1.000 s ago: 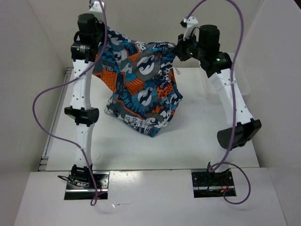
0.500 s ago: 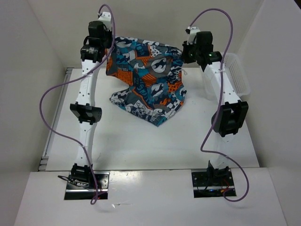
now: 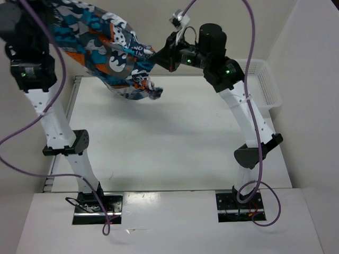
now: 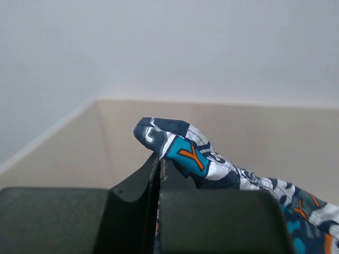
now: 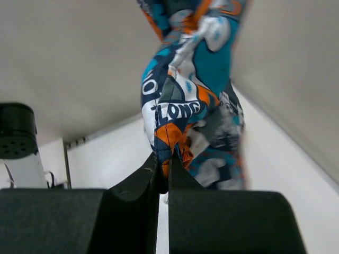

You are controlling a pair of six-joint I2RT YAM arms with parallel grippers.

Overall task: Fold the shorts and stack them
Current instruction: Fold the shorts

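The right tool [image 5: 163, 177] pinches a fold of the printed shorts [image 5: 185, 114], which hang above the white tabletop [image 5: 116, 153].

A white table [image 3: 169, 148] sits between plain pale walls [image 3: 32, 137]. A white mesh basket [image 3: 263, 80] stands at its far right corner, near the right wall. A grey rail [image 3: 51, 172] runs along the table's left edge.
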